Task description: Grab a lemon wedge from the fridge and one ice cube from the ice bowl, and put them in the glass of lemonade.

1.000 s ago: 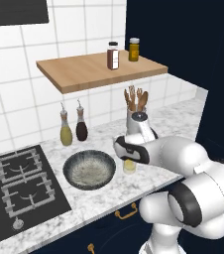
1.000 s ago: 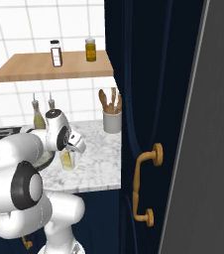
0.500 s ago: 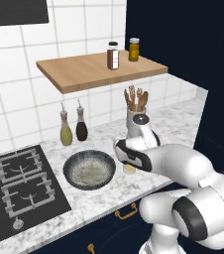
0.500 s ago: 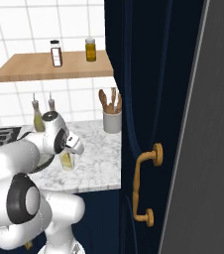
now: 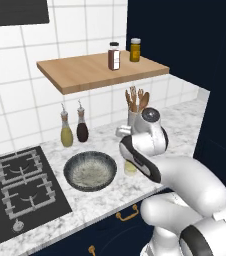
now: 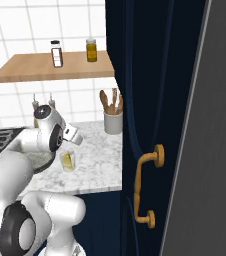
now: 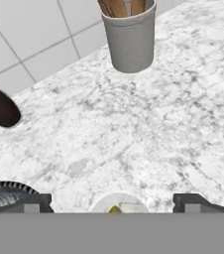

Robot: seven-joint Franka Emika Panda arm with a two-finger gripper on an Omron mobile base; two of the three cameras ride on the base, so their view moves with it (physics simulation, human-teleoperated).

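The glass of lemonade (image 6: 67,161) stands on the marble counter just right of the ice bowl (image 5: 90,171), a wide dark bowl with a speckled whitish inside. My hand hangs directly over the glass, whose lower part (image 5: 130,167) peeks out under the wrist. In the hand view my gripper (image 7: 112,203) is open, its dark fingertips (image 7: 32,203) wide apart on either side of the glass's rim (image 7: 104,201). A small yellow bit (image 7: 115,210) and a pale piece show inside the rim. The bowl's edge (image 7: 5,193) is at lower left.
A grey cup of wooden utensils (image 5: 134,112) stands behind the glass by the tiled wall, with two bottles (image 5: 74,129) left of it. The stove (image 5: 20,180) lies far left. A navy cabinet with a gold handle (image 6: 147,162) and a grey panel (image 6: 220,125) rise to the right.
My hand has lifted a little above the glass and the elbow has swung toward the cameras. Glass and bowl have not moved.
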